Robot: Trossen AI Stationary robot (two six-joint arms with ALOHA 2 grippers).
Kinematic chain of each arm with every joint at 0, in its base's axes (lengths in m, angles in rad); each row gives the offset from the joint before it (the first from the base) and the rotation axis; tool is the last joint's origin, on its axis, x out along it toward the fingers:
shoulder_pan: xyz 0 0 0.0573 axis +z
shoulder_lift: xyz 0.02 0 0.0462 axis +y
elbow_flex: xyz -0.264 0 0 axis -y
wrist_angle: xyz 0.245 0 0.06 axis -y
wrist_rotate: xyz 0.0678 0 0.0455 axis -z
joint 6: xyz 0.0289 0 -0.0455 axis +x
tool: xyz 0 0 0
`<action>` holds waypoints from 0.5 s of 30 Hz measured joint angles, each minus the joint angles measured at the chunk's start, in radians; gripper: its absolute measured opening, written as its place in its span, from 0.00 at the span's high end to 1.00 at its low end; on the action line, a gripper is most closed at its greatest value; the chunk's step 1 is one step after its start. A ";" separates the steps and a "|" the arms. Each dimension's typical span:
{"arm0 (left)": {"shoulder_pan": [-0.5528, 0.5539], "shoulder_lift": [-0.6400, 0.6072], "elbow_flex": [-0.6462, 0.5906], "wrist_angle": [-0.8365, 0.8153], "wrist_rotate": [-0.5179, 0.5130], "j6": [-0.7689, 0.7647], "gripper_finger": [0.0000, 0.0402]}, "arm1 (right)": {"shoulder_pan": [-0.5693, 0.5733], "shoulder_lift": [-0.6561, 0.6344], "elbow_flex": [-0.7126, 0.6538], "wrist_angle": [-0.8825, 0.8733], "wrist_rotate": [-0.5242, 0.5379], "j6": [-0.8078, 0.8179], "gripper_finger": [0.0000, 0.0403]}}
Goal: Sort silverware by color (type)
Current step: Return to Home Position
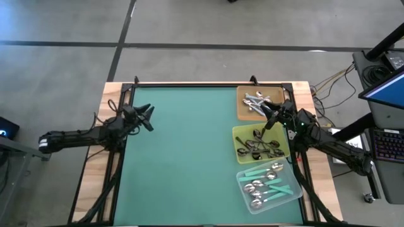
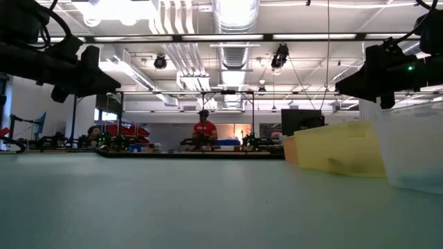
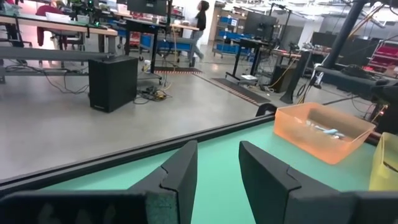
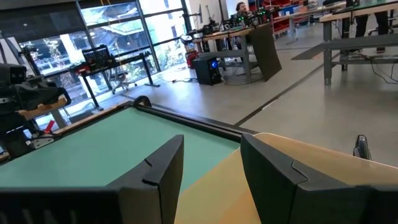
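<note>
The silverware lies in three trays along the table's right side. Shiny silver spoons fill the orange tray at the far right. Dark spoons lie in the yellow tray. Teal-handled spoons rest in the clear tray nearest the front. My right gripper hangs open and level above the gap between the orange and yellow trays, holding nothing. My left gripper is open over the mat's left edge, fingers apart, pointing across the table at the orange tray.
The green mat stretches between the two arms. A black frame runs along the table's far edge. People and workbenches show in the room beyond the table.
</note>
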 joint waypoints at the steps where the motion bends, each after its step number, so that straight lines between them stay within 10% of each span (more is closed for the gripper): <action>1: 0.000 0.003 0.000 0.000 0.000 0.000 0.74 | 0.000 0.000 0.000 0.000 0.000 0.000 0.63; 15: 0.000 0.035 0.000 0.000 0.002 0.000 0.74 | 0.000 0.000 0.000 0.000 0.000 0.000 0.63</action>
